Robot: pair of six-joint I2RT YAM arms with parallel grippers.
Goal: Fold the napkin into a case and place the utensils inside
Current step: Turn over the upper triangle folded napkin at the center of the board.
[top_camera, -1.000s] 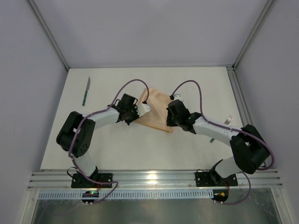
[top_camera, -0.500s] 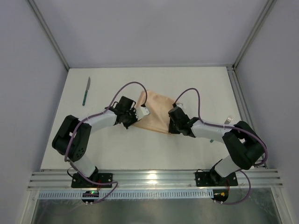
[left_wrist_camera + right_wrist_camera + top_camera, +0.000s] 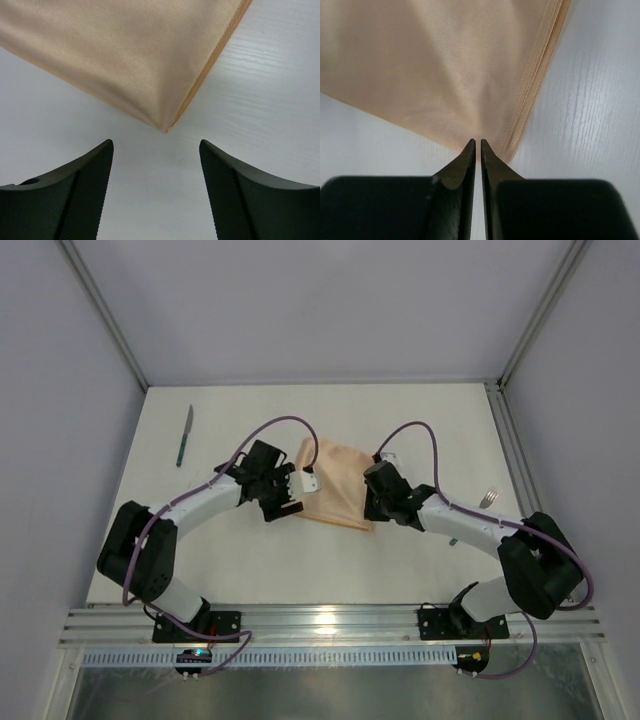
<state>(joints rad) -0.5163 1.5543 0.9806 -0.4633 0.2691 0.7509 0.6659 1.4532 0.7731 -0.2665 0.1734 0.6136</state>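
L jaws apart, folded napkin (image 3: 125,55) corner just ahead, not touching. R jaws together at another corner; knife (image 3: 185,435) far left on bench (image 3: 420,550).

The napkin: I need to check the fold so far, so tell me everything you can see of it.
The napkin is plain peach-orange cloth with a slight sheen, folded into a flat, layered four-sided shape. Stacked stitched hems show along one edge. It lies on the white table. One corner points into the gap of the open left gripper, untouched. The shut right gripper is at another corner, not gripping it.
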